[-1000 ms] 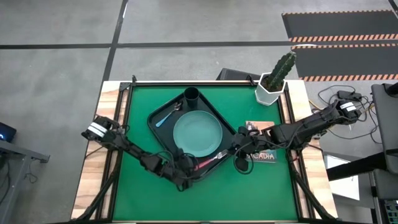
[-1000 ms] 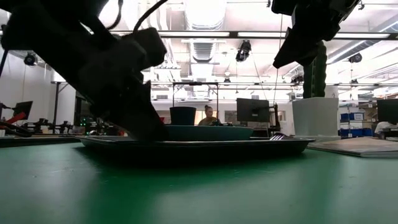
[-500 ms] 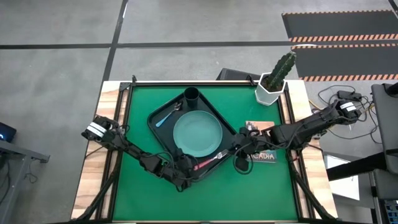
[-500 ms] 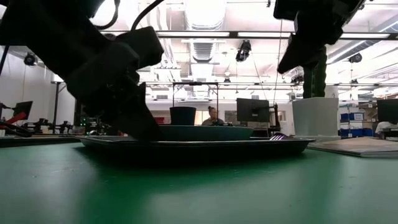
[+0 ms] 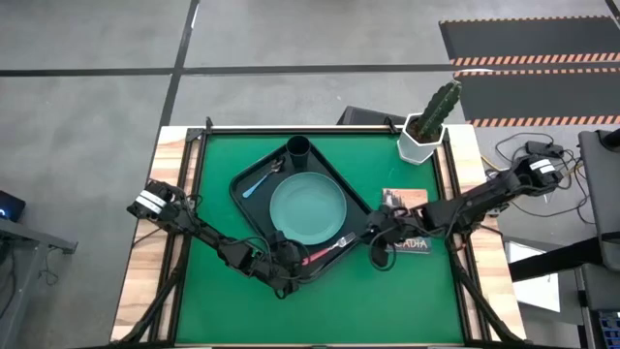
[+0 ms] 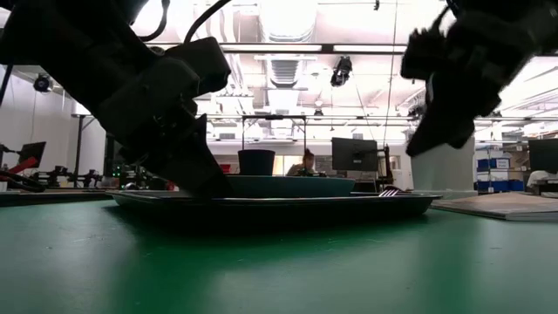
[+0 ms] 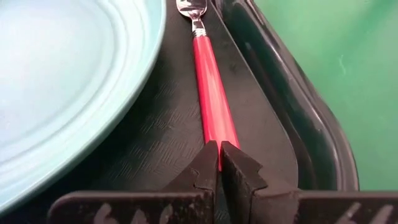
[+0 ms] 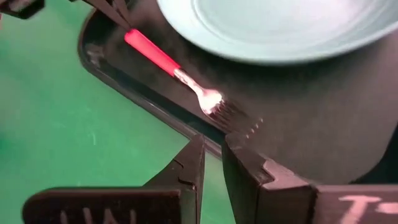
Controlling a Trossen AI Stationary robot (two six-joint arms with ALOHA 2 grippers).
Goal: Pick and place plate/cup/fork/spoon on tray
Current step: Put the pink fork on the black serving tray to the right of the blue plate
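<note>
From above I see the tray (image 5: 254,176) set at a slant on the green table (image 5: 417,291), with the plate (image 5: 308,208) in its middle, the cup (image 5: 297,148) in the far corner and the spoon (image 5: 258,181) beside the plate. The fork (image 5: 327,249) lies along the tray's near edge, handle toward my left claw (image 5: 296,261), tines toward my right claw (image 5: 370,236). A cactus pot (image 5: 420,143) stands well behind the right claw, and a book (image 5: 407,237) lies under that arm.

In the low view the left arm (image 6: 144,92) blocks the tray's near end, and I can see only the fork's tines above the rim. The cup (image 6: 256,161) rises behind the plate's rim (image 6: 292,185), and the right claw (image 6: 462,83) hangs above the table, clear of the tray (image 6: 349,205).

The left wrist view shows the claw (image 7: 219,163) pinched tight on the tip of the red handle. The fork (image 7: 210,87) runs straight away from it, lying flat on the tray floor (image 7: 161,137) between the plate (image 7: 68,81) and the tray wall (image 7: 292,118).

In the right wrist view the claw (image 8: 212,162) is nearly shut and holds nothing, hovering just outside the tray rim (image 8: 155,106). The fork (image 8: 177,71) lies ahead of it, tines nearest and handle slanting away to the left claw's fingertips (image 8: 118,12). The plate (image 8: 280,28) lies beyond the fork.
</note>
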